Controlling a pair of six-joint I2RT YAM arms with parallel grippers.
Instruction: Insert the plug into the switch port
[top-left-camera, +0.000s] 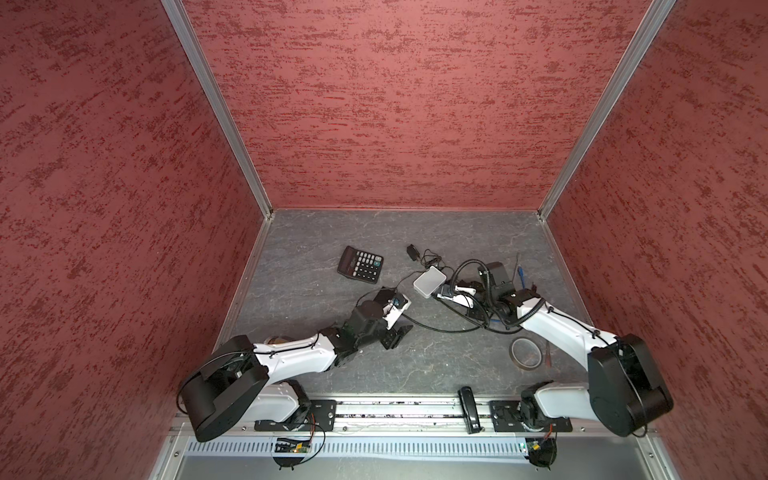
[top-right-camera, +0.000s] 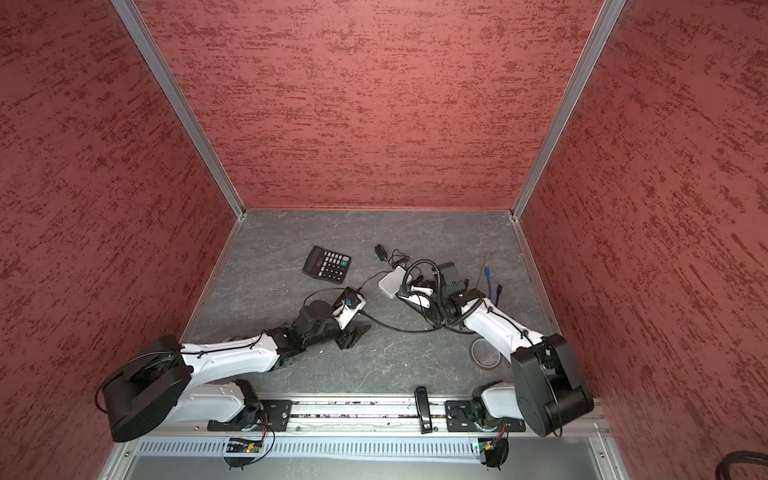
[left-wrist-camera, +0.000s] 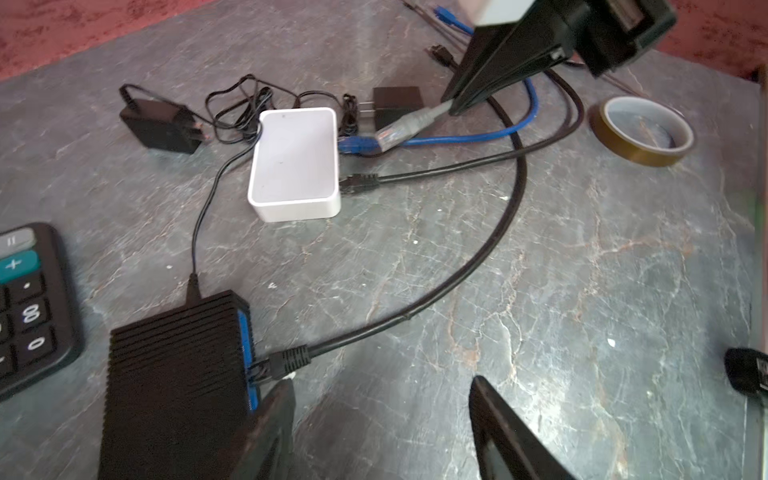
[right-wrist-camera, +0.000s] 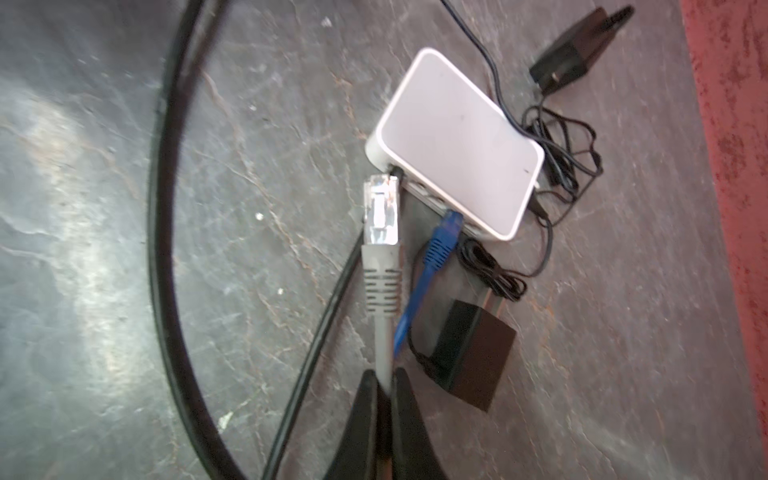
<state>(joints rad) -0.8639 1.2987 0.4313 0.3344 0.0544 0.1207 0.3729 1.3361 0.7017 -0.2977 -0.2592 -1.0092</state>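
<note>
Clearly not yet seated, the plug (right-wrist-camera: 380, 208), a clear connector on a grey boot, hangs just beside the port face of the white switch (right-wrist-camera: 457, 141). Its tip is near the corner where a black cable (right-wrist-camera: 328, 307) enters, and a blue plug (right-wrist-camera: 446, 226) sits in another port. The right gripper (right-wrist-camera: 384, 374) is clamped on the plug's grey lead just behind the boot.

In a top view the switch (top-left-camera: 430, 282) lies right of centre on the grey floor. The right arm reaches to it from the lower right, wrist low. The left gripper (left-wrist-camera: 382, 384), jaws apart and empty, is just beside a black ribbed box (left-wrist-camera: 178, 374), and its arm stretches in from the lower left. The calculator (left-wrist-camera: 29, 307) keys read "+", "00" and "0".
</note>
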